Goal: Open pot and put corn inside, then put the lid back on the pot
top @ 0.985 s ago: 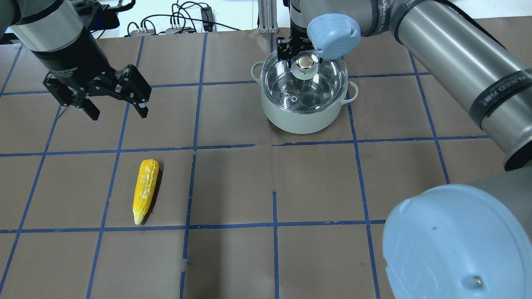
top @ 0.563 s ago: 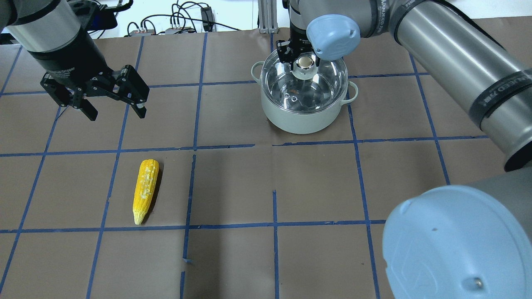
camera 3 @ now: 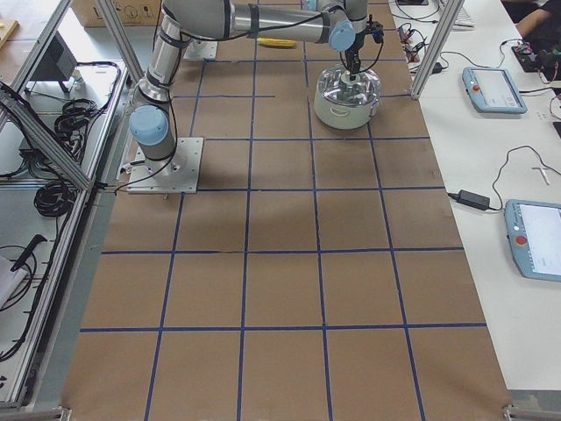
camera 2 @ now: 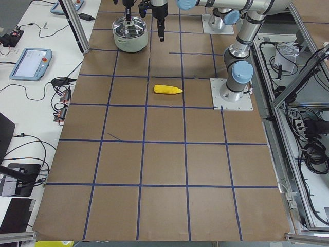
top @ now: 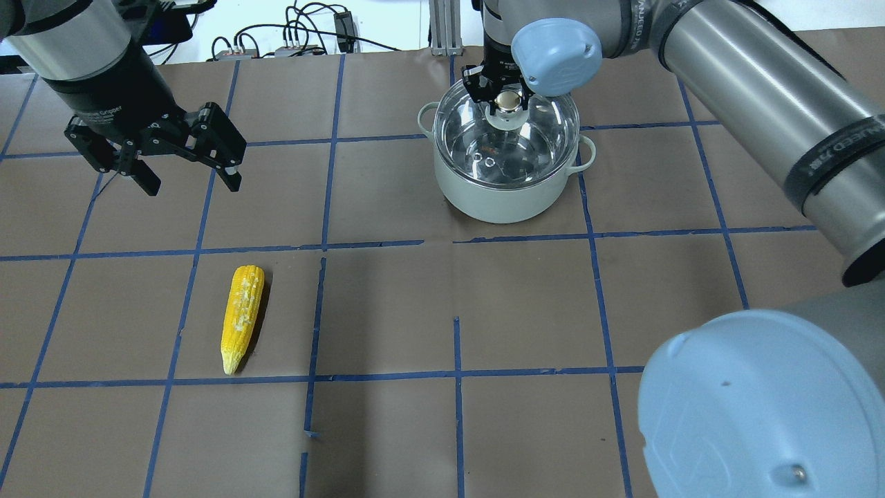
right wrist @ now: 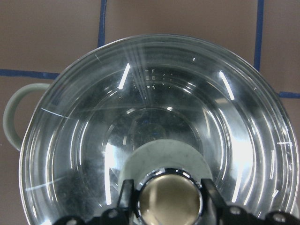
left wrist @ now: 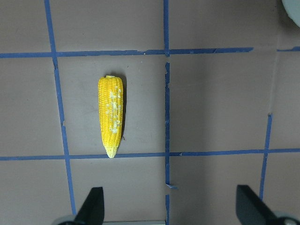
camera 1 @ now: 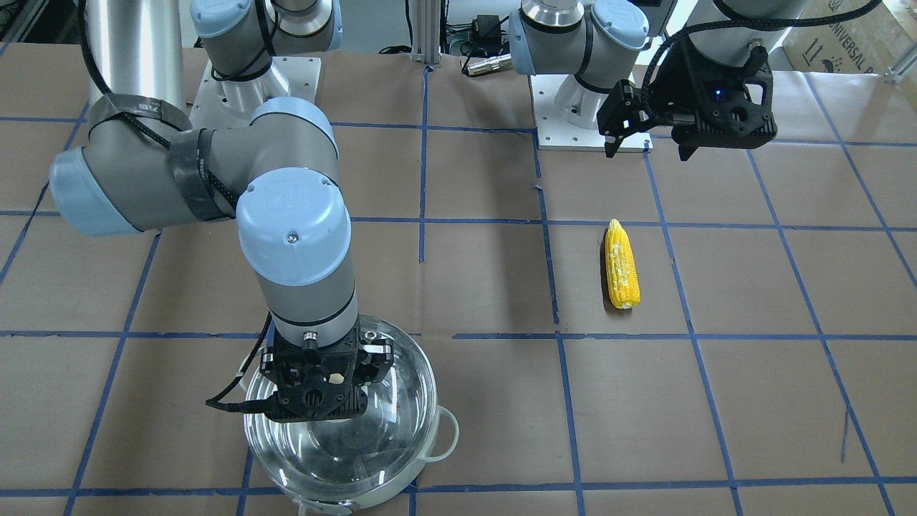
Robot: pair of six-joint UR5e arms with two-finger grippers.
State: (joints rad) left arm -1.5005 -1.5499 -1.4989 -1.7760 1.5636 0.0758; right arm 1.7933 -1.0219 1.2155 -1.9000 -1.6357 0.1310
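The pot (top: 505, 197) stands at the far middle of the table with the glass lid (top: 532, 145) seated on it. My right gripper (top: 507, 97) hangs straight down over it, and in the right wrist view (right wrist: 169, 199) its fingers press both sides of the lid's knob (right wrist: 169, 199). The corn (top: 242, 318) lies on the brown paper at the near left, tip toward me, and shows in the left wrist view (left wrist: 111, 115). My left gripper (top: 187, 169) is open and empty, hovering above the table beyond the corn.
Blue tape lines divide the brown paper (top: 387, 311). Cables and power boxes (top: 297, 34) lie past the far edge, beside an aluminium post (top: 442, 28). My right arm's elbow (top: 760, 408) fills the near right of the overhead view.
My right gripper has closed on the knob and now has its fingers on both sides of it. My left gripper has drifted slightly away from the corn, still open.
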